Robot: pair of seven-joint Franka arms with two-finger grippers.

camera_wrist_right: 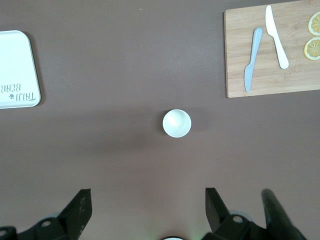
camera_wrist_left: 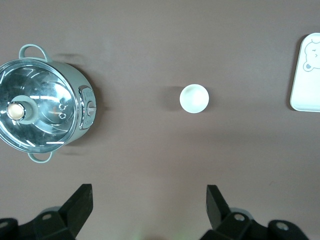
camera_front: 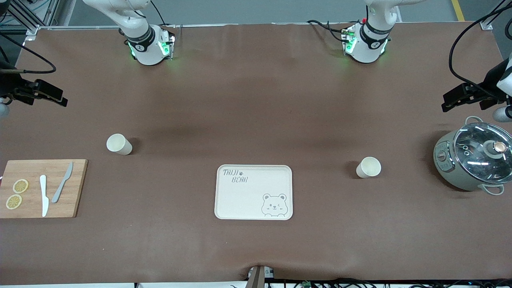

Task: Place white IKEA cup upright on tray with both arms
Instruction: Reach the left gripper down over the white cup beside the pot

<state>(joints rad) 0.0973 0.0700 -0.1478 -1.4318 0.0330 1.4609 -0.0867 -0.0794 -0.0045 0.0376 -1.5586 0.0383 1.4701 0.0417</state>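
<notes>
Two white cups stand upright on the brown table. One cup (camera_front: 119,144) is toward the right arm's end and shows in the right wrist view (camera_wrist_right: 176,123). The other cup (camera_front: 368,167) is toward the left arm's end and shows in the left wrist view (camera_wrist_left: 194,98). The cream tray (camera_front: 248,200) with the bear drawing lies between them, nearer the front camera, with nothing on it. My right gripper (camera_front: 62,101) (camera_wrist_right: 148,200) is open, high over the right arm's end. My left gripper (camera_front: 447,105) (camera_wrist_left: 148,200) is open, high over the left arm's end.
A grey-green pot with a glass lid (camera_front: 474,160) (camera_wrist_left: 42,102) stands at the left arm's end. A wooden cutting board (camera_front: 32,170) (camera_wrist_right: 295,80) at the right arm's end holds two knives (camera_front: 44,195) and two lemon slices (camera_front: 20,186).
</notes>
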